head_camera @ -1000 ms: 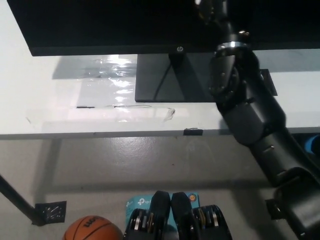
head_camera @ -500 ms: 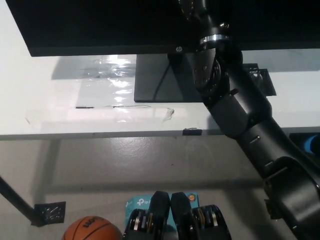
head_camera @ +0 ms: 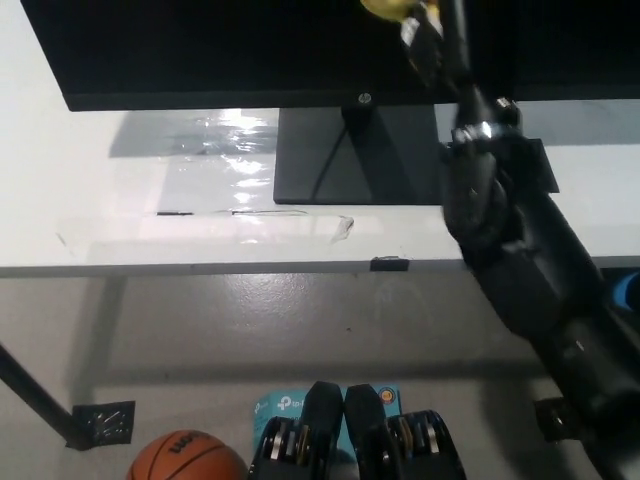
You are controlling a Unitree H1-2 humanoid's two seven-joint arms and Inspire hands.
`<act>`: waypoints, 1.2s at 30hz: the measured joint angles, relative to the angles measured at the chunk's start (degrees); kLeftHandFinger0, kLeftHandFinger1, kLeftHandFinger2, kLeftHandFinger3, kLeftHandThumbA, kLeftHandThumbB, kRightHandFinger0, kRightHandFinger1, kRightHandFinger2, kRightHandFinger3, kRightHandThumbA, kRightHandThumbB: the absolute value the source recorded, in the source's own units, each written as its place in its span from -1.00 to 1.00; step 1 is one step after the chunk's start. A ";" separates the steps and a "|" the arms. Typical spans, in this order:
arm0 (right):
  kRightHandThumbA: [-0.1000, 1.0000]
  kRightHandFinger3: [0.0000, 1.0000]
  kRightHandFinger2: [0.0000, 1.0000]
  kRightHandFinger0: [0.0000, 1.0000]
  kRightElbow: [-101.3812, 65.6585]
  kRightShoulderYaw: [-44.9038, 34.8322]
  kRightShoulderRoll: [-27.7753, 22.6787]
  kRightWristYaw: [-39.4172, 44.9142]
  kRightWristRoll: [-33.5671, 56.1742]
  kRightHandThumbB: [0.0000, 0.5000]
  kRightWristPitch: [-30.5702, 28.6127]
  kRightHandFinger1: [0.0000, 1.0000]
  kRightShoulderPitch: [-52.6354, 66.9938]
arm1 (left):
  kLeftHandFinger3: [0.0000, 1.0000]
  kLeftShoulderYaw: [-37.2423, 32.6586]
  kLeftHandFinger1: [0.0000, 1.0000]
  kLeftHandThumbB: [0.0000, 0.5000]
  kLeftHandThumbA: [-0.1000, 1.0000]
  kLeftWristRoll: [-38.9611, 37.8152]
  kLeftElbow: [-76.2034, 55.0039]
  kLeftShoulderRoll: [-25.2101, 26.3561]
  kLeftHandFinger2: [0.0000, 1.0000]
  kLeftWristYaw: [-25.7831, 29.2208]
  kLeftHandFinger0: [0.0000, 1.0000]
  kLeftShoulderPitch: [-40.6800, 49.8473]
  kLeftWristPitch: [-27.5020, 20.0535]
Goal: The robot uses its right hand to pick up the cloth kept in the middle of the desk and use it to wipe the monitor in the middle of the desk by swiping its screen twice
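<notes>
— Up at the top edge, against the dark screen, is that yellow bit the cloth (head_camera: 385, 8)?

— It looks so. Only a scrap of it shows, pressed to the monitor (head_camera: 250, 50) near the middle of the panel, with the right robot hand (head_camera: 425, 35) just beside and below it. The hand is blurred and partly cropped; I judge it is grasping the cloth, though the fingers can't be read.

— How should the swipe go?

— Keep the cloth flat on the glass with light, even pressure, and travel along the screen's length, not into it, so the stand (head_camera: 355, 155) doesn't rock on the bench (head_camera: 120, 220).

— Which way does the monitor run?

— Its long axis runs left to right across the picture, screen facing the robot. The cloth's own shape is too hidden to judge.

— The left hand?

— Not visible.
</notes>
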 measured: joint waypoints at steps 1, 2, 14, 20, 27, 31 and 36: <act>-1.00 -0.12 -0.28 -1.00 -2.31 -0.01 -0.89 0.61 0.00 0.37 0.01 -1.00 1.60 | -1.00 0.01 0.03 1.00 0.08 -0.03 0.01 0.00 -1.00 0.00 0.20 -0.05 0.00; -1.00 -0.25 -0.37 -1.00 -4.90 -0.04 -1.94 1.48 -0.01 0.32 0.03 -1.00 3.68 | -1.00 0.02 0.02 1.00 0.08 -0.08 0.02 0.00 -1.00 0.00 0.20 -0.09 -0.02; -1.00 -0.57 -0.16 -1.00 -10.12 -1.93 -12.60 8.97 -0.29 -0.34 0.12 -0.88 19.70 | -1.00 0.05 0.08 1.00 0.05 -0.12 0.71 0.06 -1.00 -0.01 0.25 -0.50 -0.02; -1.00 -0.57 -0.13 -1.00 -2.42 -2.09 -15.26 11.55 -0.89 -0.37 1.19 -0.91 19.62 | -1.00 0.20 0.05 1.00 0.02 -0.20 -0.07 0.11 -1.00 -0.02 0.24 -0.52 0.03; -1.00 -0.66 -0.17 -1.00 12.26 -1.03 -14.74 12.00 -2.15 -0.49 1.92 -0.95 15.37 | -1.00 0.41 0.12 1.00 0.02 -0.29 -0.56 0.16 -1.00 -0.15 0.33 -0.46 0.17; -1.00 -0.04 -0.22 -1.00 18.10 -0.43 -13.14 12.10 -2.24 -0.40 2.95 -0.93 11.09 | -1.00 0.42 0.08 1.00 0.01 -0.30 -0.56 0.15 -1.00 -0.35 0.26 -0.68 0.26; -1.00 0.14 -0.26 -0.99 17.25 1.87 -10.85 12.92 -3.26 -0.51 4.13 -0.81 8.02 | -1.00 0.53 0.05 1.00 0.04 -0.30 -0.49 0.16 -1.00 -0.35 0.21 -1.16 0.23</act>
